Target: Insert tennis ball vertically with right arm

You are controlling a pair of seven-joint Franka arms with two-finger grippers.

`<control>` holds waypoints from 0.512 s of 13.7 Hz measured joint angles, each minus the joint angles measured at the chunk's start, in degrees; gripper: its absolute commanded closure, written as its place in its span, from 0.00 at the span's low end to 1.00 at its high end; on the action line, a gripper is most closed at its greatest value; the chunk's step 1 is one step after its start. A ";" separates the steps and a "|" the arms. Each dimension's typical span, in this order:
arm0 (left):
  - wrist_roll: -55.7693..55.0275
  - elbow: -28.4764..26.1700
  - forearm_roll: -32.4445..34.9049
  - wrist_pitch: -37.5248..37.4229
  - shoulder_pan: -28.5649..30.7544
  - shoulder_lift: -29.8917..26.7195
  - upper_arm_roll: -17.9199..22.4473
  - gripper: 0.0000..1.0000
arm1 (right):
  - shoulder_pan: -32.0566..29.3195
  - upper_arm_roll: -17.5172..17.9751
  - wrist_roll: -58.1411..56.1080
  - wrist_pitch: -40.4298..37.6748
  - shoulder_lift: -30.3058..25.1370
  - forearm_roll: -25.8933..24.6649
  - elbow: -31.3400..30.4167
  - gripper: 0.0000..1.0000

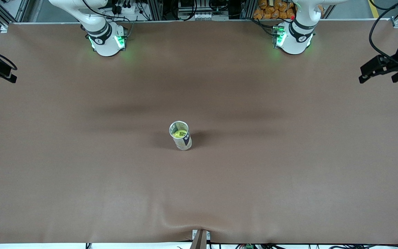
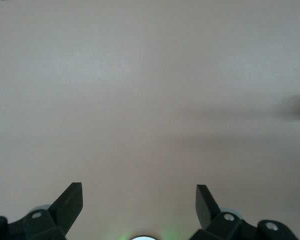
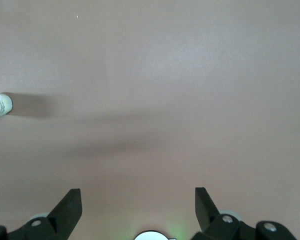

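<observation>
Already the tennis ball (image 1: 179,133) sits inside the tennis ball can (image 1: 181,136), which stands upright near the middle of the tabletop (image 1: 81,173), its open mouth facing up and the yellow ball showing just below the rim. Nothing else lies on the brown surface around it.

The right hand (image 3: 138,206) hangs over bare tabletop, its two fingers spread wide apart with nothing between them; the base of the can shows far off at the edge of its wrist view. The left hand (image 2: 139,202) is likewise over bare surface, fingers wide apart and empty, and that arm is moving.

In the front view both arms are drawn up toward their bases, well apart from the can.

Judged from how things lie, the insertion looks done: the ball is in, the can is upright, and no hand touches either. What is left seems to be nothing more than resting.
</observation>
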 measured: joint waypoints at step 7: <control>-0.98 -0.94 -0.20 -0.51 -0.32 -1.12 -0.68 0.00 | 0.00 0.00 -0.03 -0.04 0.03 0.00 0.00 0.00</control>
